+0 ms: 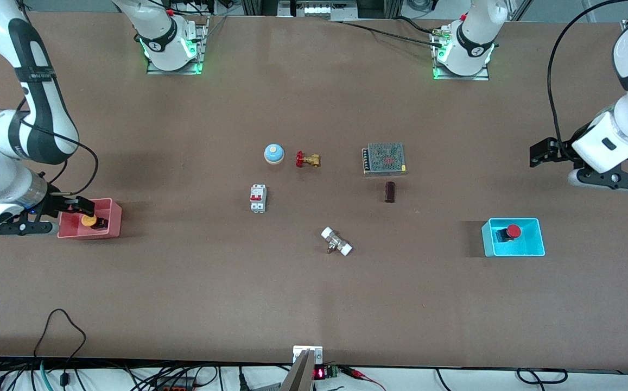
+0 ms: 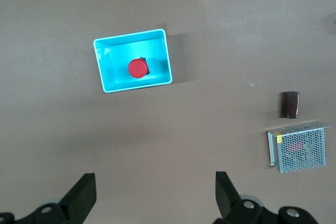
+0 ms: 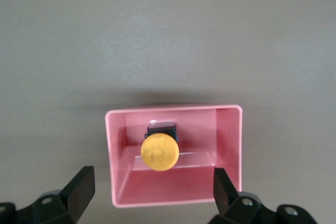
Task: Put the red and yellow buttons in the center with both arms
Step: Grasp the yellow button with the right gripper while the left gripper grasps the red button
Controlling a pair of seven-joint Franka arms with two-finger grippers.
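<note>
Two buttons untouched | yellow button in pink tray, right gripper spread above | red button in cyan tray, left gripper spread, well apart | step: approach | next: descend, grasp.

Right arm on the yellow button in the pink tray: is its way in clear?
Probably yes. The right gripper is open over the pink tray, and the yellow button sits alone inside with nothing covering it.
</note>
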